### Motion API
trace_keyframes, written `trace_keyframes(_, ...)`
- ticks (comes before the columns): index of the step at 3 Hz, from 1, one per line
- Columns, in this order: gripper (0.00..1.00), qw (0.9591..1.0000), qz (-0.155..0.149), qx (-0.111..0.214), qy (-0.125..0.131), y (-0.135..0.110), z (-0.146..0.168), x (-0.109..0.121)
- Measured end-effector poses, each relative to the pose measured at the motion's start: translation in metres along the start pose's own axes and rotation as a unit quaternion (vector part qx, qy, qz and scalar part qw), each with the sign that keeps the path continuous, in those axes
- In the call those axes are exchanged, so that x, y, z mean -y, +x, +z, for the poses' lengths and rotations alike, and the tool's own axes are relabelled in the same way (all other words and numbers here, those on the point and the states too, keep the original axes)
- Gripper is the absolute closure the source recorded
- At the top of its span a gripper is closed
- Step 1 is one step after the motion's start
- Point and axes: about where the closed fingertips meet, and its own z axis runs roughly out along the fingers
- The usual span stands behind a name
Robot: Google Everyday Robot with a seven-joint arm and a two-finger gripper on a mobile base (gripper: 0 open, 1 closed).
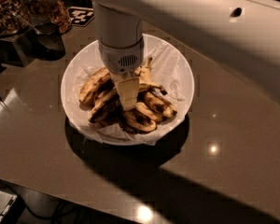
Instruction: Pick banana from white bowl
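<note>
Cream hand (129,97) over white bowl (186,78) mid-worktop; yellow bananas (95,85) blotched brown-black; brown worktop (233,125); black-white tag (80,16), far edge.
</note>
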Motion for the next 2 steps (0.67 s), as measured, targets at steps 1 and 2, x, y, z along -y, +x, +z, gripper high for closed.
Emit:
trace_keyframes(1, 0.44, 0.9999, 0.002, -0.001, -0.012, 0.004, 0.011, -0.003)
trace_keyframes(2, 0.64, 0.9998, -0.003, -0.002, -0.022, 0.004, 0.021, -0.006)
